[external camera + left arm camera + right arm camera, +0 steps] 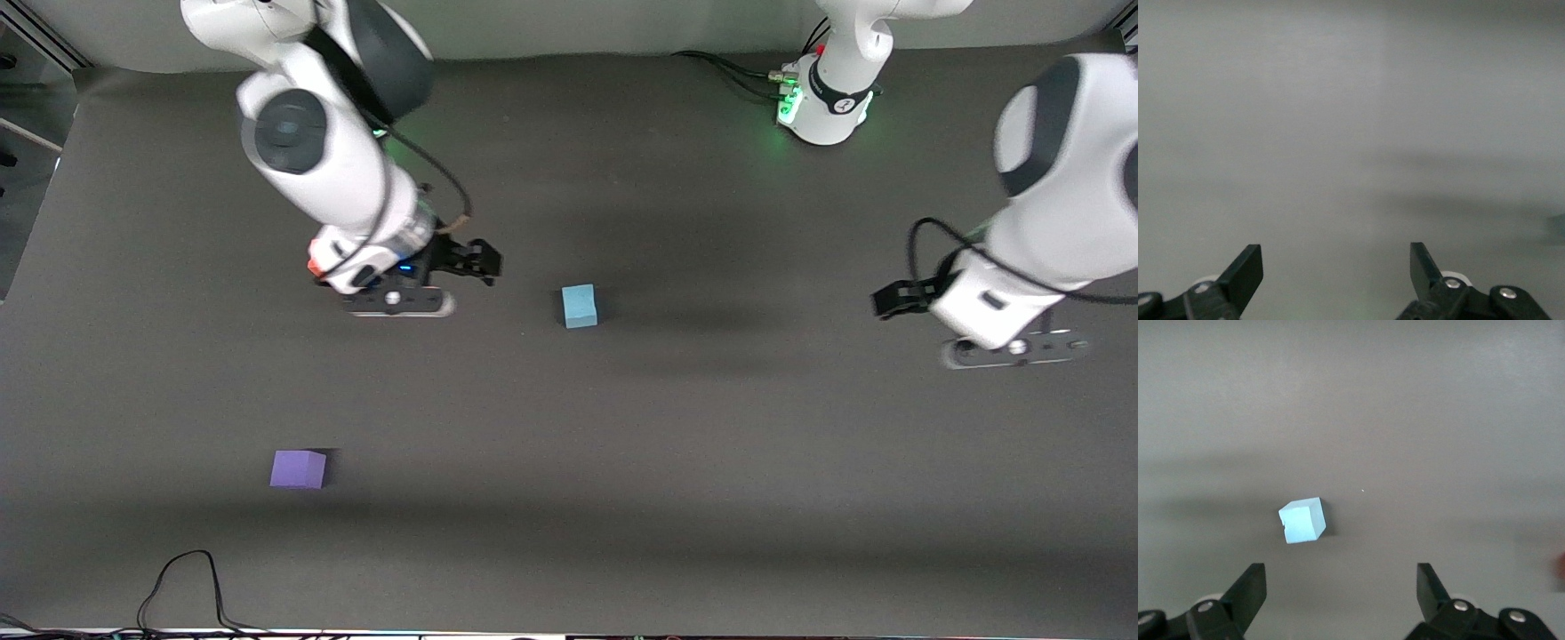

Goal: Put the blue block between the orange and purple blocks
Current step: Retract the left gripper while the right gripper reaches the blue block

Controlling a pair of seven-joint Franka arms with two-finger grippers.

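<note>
The blue block (pixel 579 305) sits on the dark table near its middle; it also shows in the right wrist view (pixel 1302 520). The purple block (pixel 298 468) lies nearer to the front camera, toward the right arm's end. The orange block is mostly hidden under the right arm; only a small orange-red patch (pixel 313 265) shows at the wrist. My right gripper (pixel 476 262) (pixel 1341 577) is open and empty, above the table beside the blue block, apart from it. My left gripper (pixel 893 298) (pixel 1336 257) is open and empty over bare table toward the left arm's end.
A black cable (pixel 191 578) loops on the table's edge nearest the front camera, toward the right arm's end. The left arm's base (pixel 822 102) with its cables stands at the table's back edge.
</note>
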